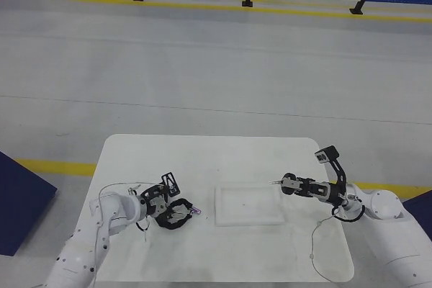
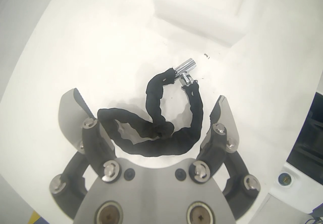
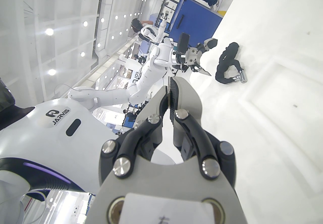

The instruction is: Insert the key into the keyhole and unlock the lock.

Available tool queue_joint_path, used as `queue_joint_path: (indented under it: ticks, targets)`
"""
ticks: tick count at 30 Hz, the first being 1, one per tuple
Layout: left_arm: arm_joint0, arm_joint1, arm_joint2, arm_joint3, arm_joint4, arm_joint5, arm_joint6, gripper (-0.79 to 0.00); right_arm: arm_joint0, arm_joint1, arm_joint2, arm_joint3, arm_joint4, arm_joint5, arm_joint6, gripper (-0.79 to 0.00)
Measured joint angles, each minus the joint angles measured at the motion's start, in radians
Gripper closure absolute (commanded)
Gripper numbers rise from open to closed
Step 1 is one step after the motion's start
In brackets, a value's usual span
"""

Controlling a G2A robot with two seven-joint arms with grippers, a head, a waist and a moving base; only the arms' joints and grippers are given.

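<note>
Chain lock (image 1: 176, 213) on the white bench (image 1: 201, 155), just beside the foam tray (image 1: 248, 216) on the left arm's side.
The black-sleeved chain lies coiled; its chrome cylinder (image 2: 186, 65) lies flat at the tray-side end, long axis aimed roughly at the tray. The left gripper (image 2: 149, 95) hangs over the coil, fingers (image 2: 222, 119) spread wide. The right gripper (image 3: 169, 84) is across the tray, fingers pressed together; I cannot tell whether they hold a key.
</note>
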State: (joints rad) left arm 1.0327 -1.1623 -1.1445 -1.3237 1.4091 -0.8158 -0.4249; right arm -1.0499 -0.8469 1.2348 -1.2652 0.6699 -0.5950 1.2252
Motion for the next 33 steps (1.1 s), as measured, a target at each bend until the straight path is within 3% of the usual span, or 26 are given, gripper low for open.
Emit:
queue_joint_path:
  ticks: [5,9,13,18,33]
  targets:
    - [-0.061,-0.014,0.081,0.069,0.081,0.016,0.03,-0.773,0.0,0.0,0.0,0.0,0.0,0.0,0.0,0.0]
    - [-0.091,-0.022,0.127,0.116,0.143,0.031,0.074,-0.517,0.0,0.0,0.0,0.0,0.0,0.0,0.0,0.0]
    - [-0.107,-0.024,0.155,0.144,0.195,0.037,0.119,-0.372,0.0,0.0,0.0,0.0,0.0,0.0,0.0,0.0]
    - [-0.116,-0.026,0.173,0.163,0.228,0.05,0.142,-0.339,0.0,0.0,0.0,0.0,0.0,0.0,0.0,0.0]
    - [-0.141,-0.028,0.218,0.167,0.336,0.062,0.137,-0.366,0.0,0.0,0.0,0.0,0.0,0.0,0.0,0.0]
